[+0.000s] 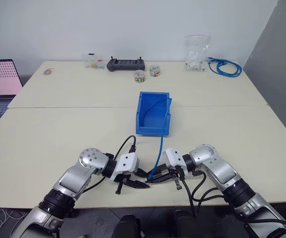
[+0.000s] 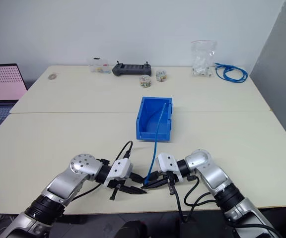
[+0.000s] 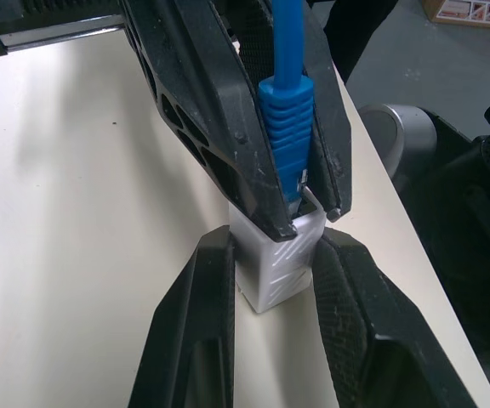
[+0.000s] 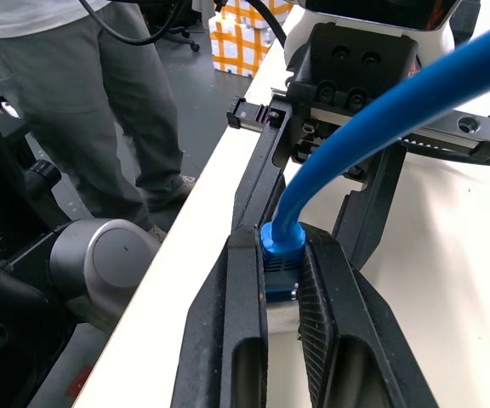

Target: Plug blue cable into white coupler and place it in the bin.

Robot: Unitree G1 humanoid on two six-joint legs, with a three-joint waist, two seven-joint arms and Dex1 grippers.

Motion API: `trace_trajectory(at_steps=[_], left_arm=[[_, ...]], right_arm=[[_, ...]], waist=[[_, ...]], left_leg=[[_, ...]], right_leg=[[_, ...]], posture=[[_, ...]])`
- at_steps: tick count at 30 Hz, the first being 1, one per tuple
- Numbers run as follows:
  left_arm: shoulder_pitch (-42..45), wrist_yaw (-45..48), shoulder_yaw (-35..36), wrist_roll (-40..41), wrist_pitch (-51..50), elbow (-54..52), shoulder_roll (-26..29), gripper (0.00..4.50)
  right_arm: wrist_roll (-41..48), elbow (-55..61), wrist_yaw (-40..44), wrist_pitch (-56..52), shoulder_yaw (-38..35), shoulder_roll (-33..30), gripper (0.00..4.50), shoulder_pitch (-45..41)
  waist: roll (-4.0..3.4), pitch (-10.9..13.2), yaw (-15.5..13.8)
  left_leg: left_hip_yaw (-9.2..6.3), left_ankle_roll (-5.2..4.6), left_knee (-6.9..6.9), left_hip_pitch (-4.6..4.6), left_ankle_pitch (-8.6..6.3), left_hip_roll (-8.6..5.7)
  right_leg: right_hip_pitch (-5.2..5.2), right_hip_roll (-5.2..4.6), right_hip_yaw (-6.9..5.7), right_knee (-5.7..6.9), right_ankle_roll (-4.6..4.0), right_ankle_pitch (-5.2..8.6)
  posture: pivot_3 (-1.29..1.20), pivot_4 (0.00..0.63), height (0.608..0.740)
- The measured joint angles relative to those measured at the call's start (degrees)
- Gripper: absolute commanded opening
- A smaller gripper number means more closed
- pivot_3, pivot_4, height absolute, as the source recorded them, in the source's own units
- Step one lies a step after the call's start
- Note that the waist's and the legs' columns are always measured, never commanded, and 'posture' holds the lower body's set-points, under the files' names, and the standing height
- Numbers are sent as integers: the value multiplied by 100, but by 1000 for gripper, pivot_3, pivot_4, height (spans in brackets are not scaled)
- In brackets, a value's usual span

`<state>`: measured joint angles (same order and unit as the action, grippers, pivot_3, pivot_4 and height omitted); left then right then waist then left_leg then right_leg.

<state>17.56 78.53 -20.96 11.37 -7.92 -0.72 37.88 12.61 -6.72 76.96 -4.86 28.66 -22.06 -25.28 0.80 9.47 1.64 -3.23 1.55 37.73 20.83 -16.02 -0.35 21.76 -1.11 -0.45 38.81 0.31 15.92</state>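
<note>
Left gripper: fingers closed on the coupler, which is held between the fingertips with its socket turned toward the opposite gripper.
Coupler: seen in the left wrist view squarely between both pads; the grip is judged firm and centred.
Plug: the blue boot is met at the coupler's mouth; whether the latch is seated cannot be told.
Right gripper: fingers narrow, clamped on the boot just behind the plug.
Cable: run up from the right fingers, its far end lying in the bin.
Step in hand: insertion, judged nearly done.
Advice: the plug should be pushed straight along the socket's line, the coupler kept from twisting between the left pads, and the latch tab kept unpinched.
</note>
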Motion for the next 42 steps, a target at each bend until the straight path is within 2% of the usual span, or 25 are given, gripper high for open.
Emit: trace_trajectory(at_steps=[1,2,11,15,27,32,36,42], left_arm=[[0,-3,0,-1,-15,-8,0,1672],[0,-14,0,-9,-18,-13,1,1767],[-41,-214,69,-95,69,48,53,3596],[-357,-296,398,44,-9,-252,339,4407],[-1164,-824,1708,862,-967,-1950,1019,4500],[-1490,-1269,2399,1282,-1591,-2527,1148,4500],[-1482,-1639,2624,1371,-1798,-2597,1136,4500],[-1040,-1970,2569,1202,-1734,-2260,1042,4500]], right_arm=[[0,33,0,-9,-1,-1,197,0],[0,42,2,-25,-2,-2,197,2],[53,213,-9,-373,-42,84,197,15],[249,472,-120,-920,-128,69,197,21],[1270,1917,-997,-2351,-988,74,196,52],[2037,2391,-1991,-3196,-1927,230,196,-32],[2292,2350,-2852,-3557,-2565,432,196,-606],[1689,1129,-3343,-3210,-2451,569,196,-1359]], waist=[[0,0,0],[0,0,0],[-2,4,6],[-3,22,3],[11,94,-2],[16,116,-5],[14,121,0],[13,122,0]], left_leg=[[0,0,0,0,0,0],[0,0,0,1,0,0],[-2,2,-5,7,-1,1],[-4,3,-6,31,-1,3],[-17,4,0,65,-1,3],[-18,4,3,67,-1,2],[-18,5,2,69,-1,2],[-9,4,2,76,0,-1]], right_leg=[[0,0,0,0,0,0],[0,0,0,-1,0,0],[7,0,0,-5,1,1],[38,0,0,6,-1,1],[60,-4,-11,5,-1,1],[60,-5,-11,3,-1,1],[64,-4,-12,4,-1,1],[73,-4,-8,5,-11,-5]], posture=[[0,150,740],[0,150,740],[0,150,740],[0,150,740],[0,150,740],[0,150,740],[0,150,740],[0,150,740]])
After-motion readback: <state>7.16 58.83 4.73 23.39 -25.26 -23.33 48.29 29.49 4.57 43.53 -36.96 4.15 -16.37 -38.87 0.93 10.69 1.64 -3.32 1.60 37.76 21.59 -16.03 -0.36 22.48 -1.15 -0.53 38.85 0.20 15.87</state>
